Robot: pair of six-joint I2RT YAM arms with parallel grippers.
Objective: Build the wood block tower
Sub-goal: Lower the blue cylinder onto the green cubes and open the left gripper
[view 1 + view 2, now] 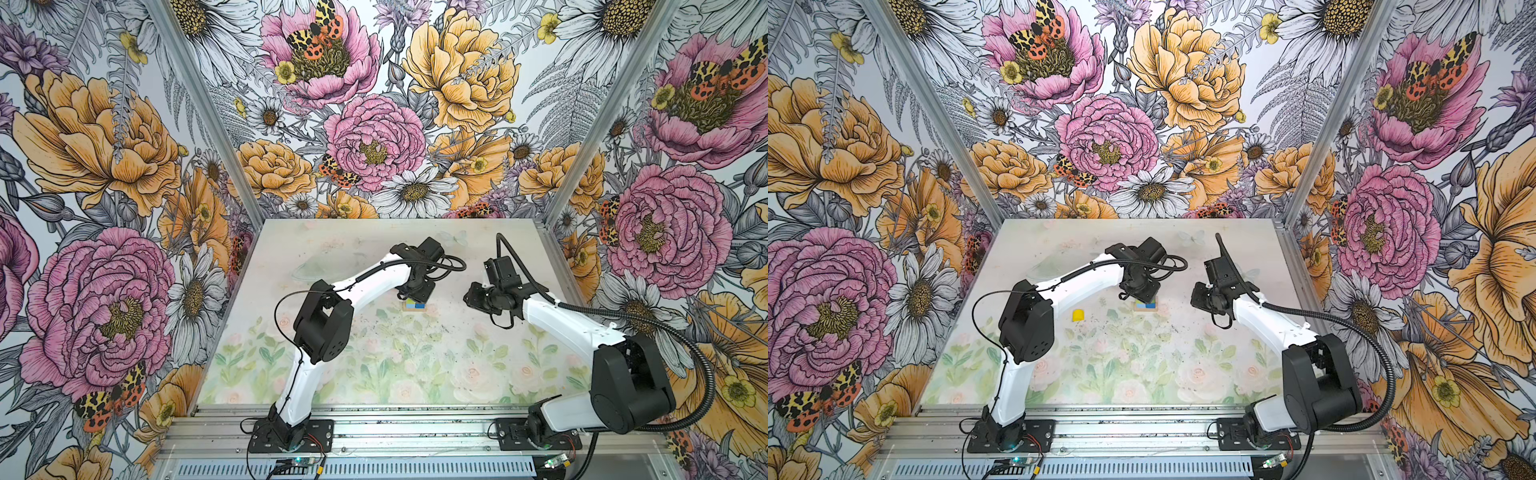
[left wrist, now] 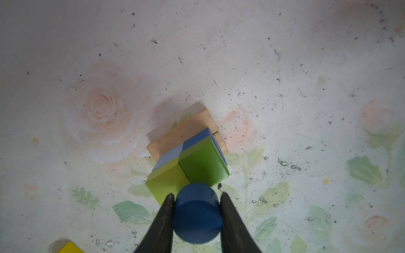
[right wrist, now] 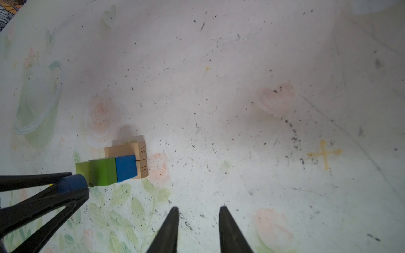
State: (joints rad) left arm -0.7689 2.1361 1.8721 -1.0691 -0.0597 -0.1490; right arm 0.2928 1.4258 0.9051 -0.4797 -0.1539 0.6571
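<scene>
Here, my left gripper [image 2: 196,195] clamps the dark blue wooden cylinder [image 2: 196,215] close above the two green wooden cubes [image 2: 202,163] topping the wood block tower [image 1: 414,305]; blue cubes [image 3: 126,167] sit under them, and two tan oblong bars [image 2: 182,131] form the base. My right gripper [image 3: 199,209] hangs part-open and empty over the floral table [image 3: 241,109]. The yellow half-round block [image 1: 1077,315] lies apart from the tower.

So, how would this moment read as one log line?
left gripper: shut on cylinder, over stack | right gripper: open, empty | yellow half-round: on table
</scene>
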